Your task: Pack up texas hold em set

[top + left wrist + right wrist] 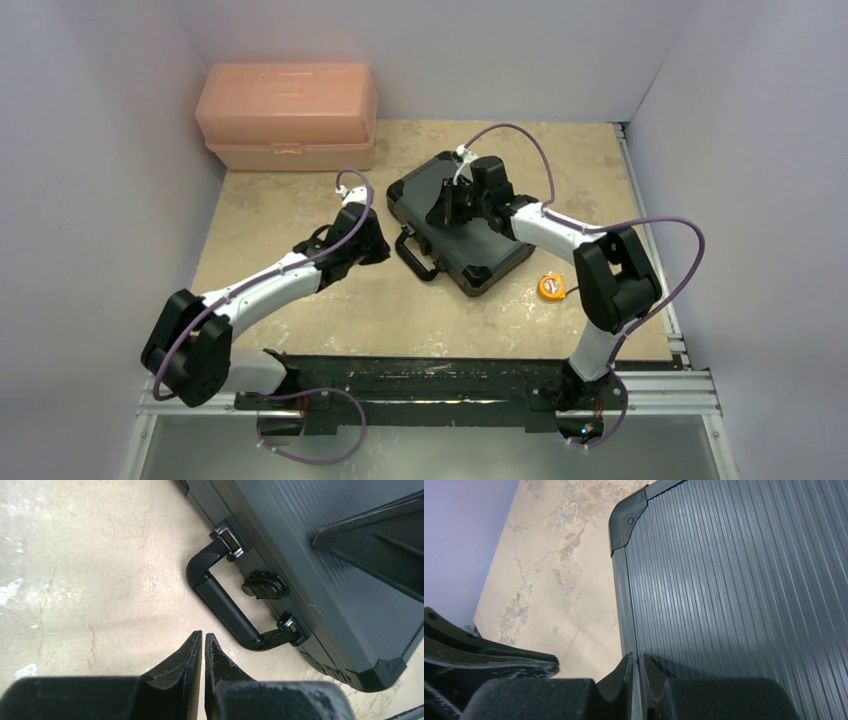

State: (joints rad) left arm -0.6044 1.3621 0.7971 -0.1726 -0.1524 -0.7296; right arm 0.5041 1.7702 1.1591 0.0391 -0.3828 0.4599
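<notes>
One black ribbed case (pixel 482 252), closed, handle (pixel 225 605) outward

Case (pixel 470 235): dark grey-black. Lid surface (pixel 734 590) under the right gripper (pixel 635 656): fine parallel ribbing; corner cap (pixel 626 522) ahead of it: plain black. Handle (pixel 225 605), ahead of the left gripper (pixel 204 635): glossy black. The 2 grippers: matt black. Tabletop (pixel 300 200): beige, mottled with grey-brown marble-like veining. Box (pixel 288 115), beyond the left gripper: salmon-pink. Tape measure (pixel 551 287), to the right of the right gripper: orange. Left arm (pixel 262 292) and right arm (pixel 545 228): white links, black joints. Cables (pixel 510 127): purple. Walls (pixel 100 150): pale lilac-white, unpatterned.
</notes>
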